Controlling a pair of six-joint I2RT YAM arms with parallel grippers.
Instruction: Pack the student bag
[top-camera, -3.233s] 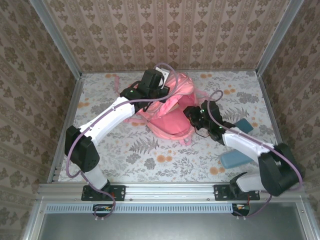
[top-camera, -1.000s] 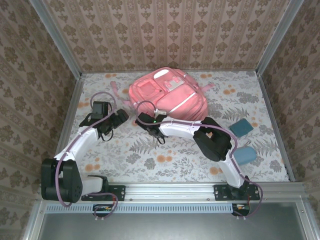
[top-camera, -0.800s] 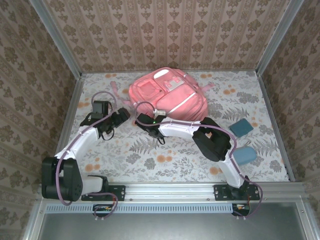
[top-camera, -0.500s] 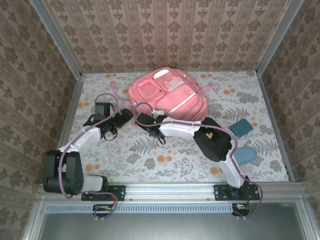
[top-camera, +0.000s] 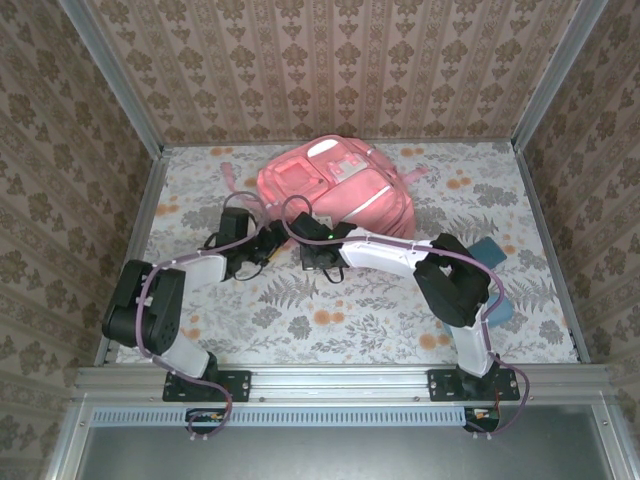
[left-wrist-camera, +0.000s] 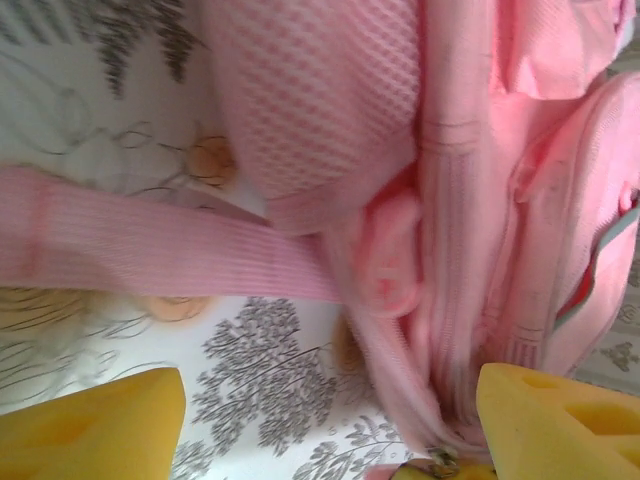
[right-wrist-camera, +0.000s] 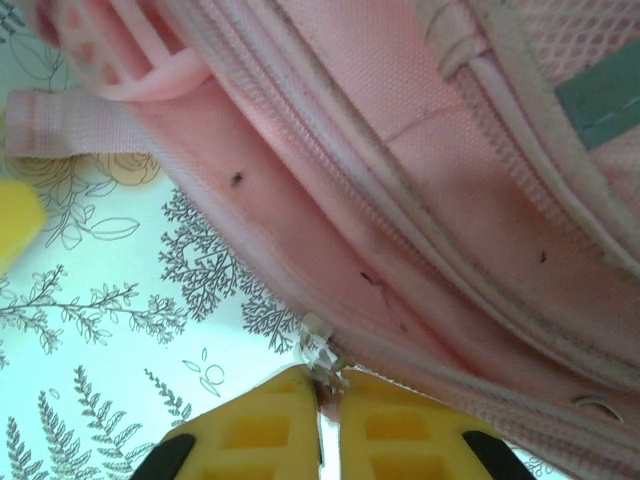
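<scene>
Pink fabric front and centre: the student bag (top-camera: 335, 190) lies front-up on the floral surface (top-camera: 330, 320), and we've got both arms crowding its near edge. Our right end effector (right-wrist-camera: 322, 425) is pinched tight on the zipper pull (right-wrist-camera: 318, 352) at the bag's near seam. Just beside it, our left end effector (left-wrist-camera: 330, 440) gapes wide, its yellow fingers (left-wrist-camera: 100, 430) spread before a pink strap (left-wrist-camera: 150, 245) and the bag's mesh corner.

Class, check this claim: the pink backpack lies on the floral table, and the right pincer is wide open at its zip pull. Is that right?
Not quite. The right pincer is shut on the zip pull of the pink backpack, as the right wrist view shows; the rest holds.
</scene>
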